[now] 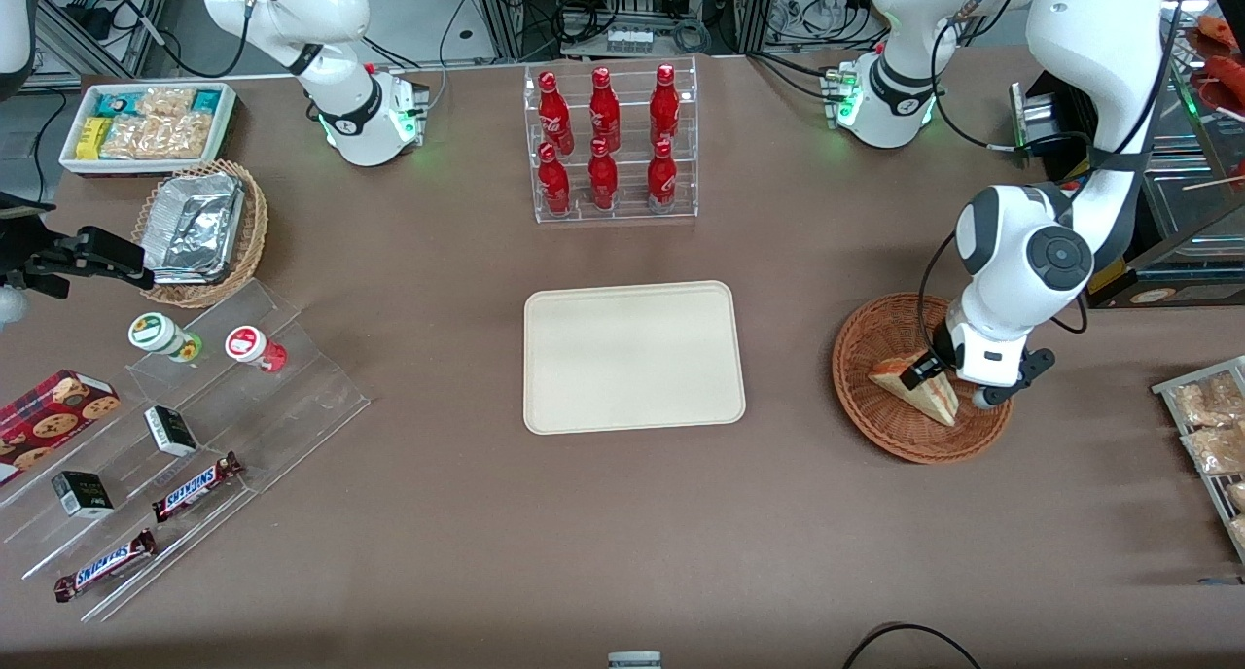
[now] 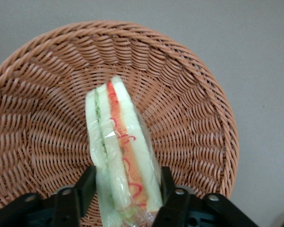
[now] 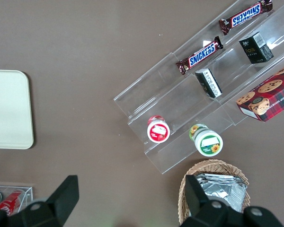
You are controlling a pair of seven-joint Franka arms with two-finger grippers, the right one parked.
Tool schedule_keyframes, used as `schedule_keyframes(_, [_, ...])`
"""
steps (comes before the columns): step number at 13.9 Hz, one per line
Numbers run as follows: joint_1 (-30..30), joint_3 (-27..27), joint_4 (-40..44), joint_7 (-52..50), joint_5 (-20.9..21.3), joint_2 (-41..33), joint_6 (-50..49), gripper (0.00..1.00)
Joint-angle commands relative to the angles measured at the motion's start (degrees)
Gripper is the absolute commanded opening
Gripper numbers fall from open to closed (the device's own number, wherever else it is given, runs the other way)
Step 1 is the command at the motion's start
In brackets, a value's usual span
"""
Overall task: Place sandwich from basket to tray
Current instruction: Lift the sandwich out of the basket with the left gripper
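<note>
Legibly, only "SNICKERS" reads, on two bars (image 3: 202,56) at the parked arm's end of your table. Your gripper (image 2: 128,191) sits low in the basket (image 1: 875,416), fingers (image 2: 85,187) pinching the sandwich (image 2: 123,156). Only your wrist view shows its red and green filling; the tray (image 1: 633,356) lies bare mid-table.

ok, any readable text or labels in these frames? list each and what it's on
"SNICKERS": on two brown candy bars lying on the clear acrylic stand.
Red bottles: white script, too small to read.
Black cartons, plaid cookie box, two round lids: print unreadable.
Sandwich, held by the gripper over the basket, and the tray: no text.
</note>
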Motion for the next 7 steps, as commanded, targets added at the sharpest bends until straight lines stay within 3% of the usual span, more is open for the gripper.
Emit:
schedule_keyframes(1, [0.3, -0.2, 1.2, -1.9, 0.1, 0.3, 0.3, 0.0])
schedule_keyframes(7, [-0.3, -1.6, 8.1, -2.5, 0.3, -1.2, -10.8, 0.0])
